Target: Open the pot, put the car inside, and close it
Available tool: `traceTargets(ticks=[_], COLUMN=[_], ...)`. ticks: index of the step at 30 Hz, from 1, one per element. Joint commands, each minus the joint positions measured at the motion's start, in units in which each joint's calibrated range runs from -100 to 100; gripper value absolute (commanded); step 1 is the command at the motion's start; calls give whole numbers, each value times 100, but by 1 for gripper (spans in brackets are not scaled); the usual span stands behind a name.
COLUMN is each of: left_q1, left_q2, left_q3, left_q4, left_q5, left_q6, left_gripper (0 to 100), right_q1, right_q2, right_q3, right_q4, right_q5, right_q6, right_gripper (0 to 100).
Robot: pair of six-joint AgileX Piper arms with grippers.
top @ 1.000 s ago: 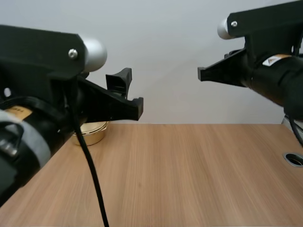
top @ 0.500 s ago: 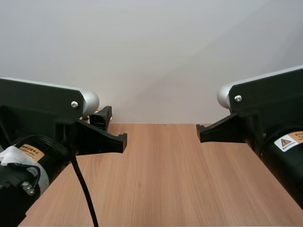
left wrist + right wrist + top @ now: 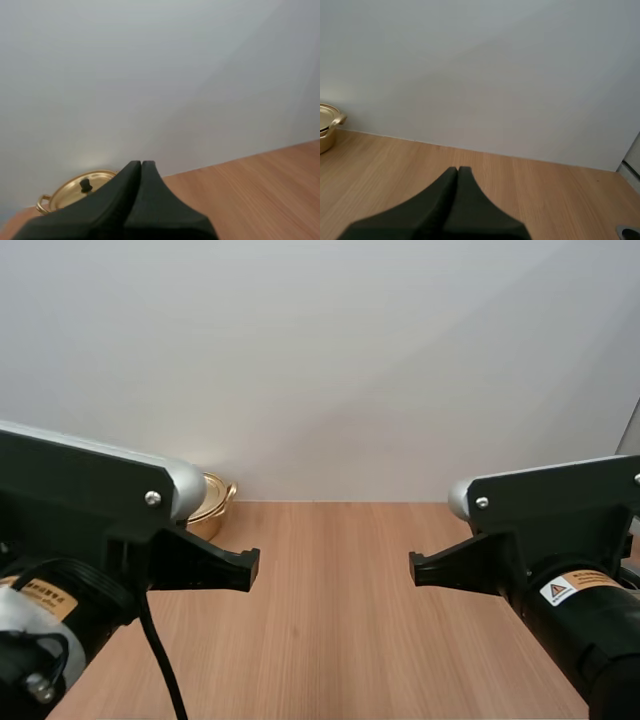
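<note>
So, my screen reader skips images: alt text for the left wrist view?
The left hand, shut on nothing, hangs over a wooden table; a lidded gold pot stands beyond it at the far edge.

Diffuse even light, moderately bright, wall (image 3: pixel 330 360) grey-white with gentle gradient, glare on top of gold pot (image 3: pixel 75 192), pale glow on wall just above it, mild sheen on table (image 3: pixel 330 590), left gripper (image 3: pixel 141 167) and right gripper (image 3: pixel 457 172) flat black.
</note>
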Motion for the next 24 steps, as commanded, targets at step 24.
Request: traceTargets(ticks=[24], left_q1=[-27], left_q2=[-18], left_q3=[1484], left_q4=[287], left_q5=[-3007], left_q6=[-230], left_gripper=[0], right_q1=[161], right_q2=[0], right_q3=[689], right_q4=[-948], right_q5=[-364], right_q6=[128], right_gripper=[0])
